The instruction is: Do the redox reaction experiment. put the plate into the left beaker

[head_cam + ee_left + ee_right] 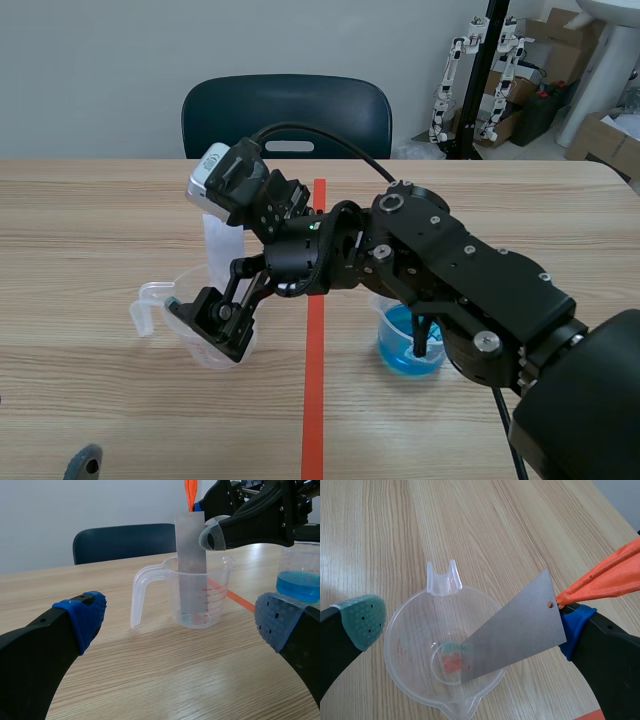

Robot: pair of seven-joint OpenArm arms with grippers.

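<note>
A grey metal plate [512, 630] stands tilted in the clear left beaker [407, 630], its lower end on the bottom. Its top corner, tied to an orange ribbon [605, 577], leans on the blue pad of my right gripper [470, 622], which is open and straddles the beaker from above. In the scene view the right arm crosses the red line to that beaker [195, 335]. My left gripper [180, 615] is open low over the table, facing the beaker [200, 597] and the upright plate [190, 545]. Nothing is between its fingers.
A second beaker [410, 340] with blue liquid stands right of the orange-red tape line, under the right arm. A dark chair [285, 110] stands behind the table. Boxes and small robot parts [500, 70] are at the back right.
</note>
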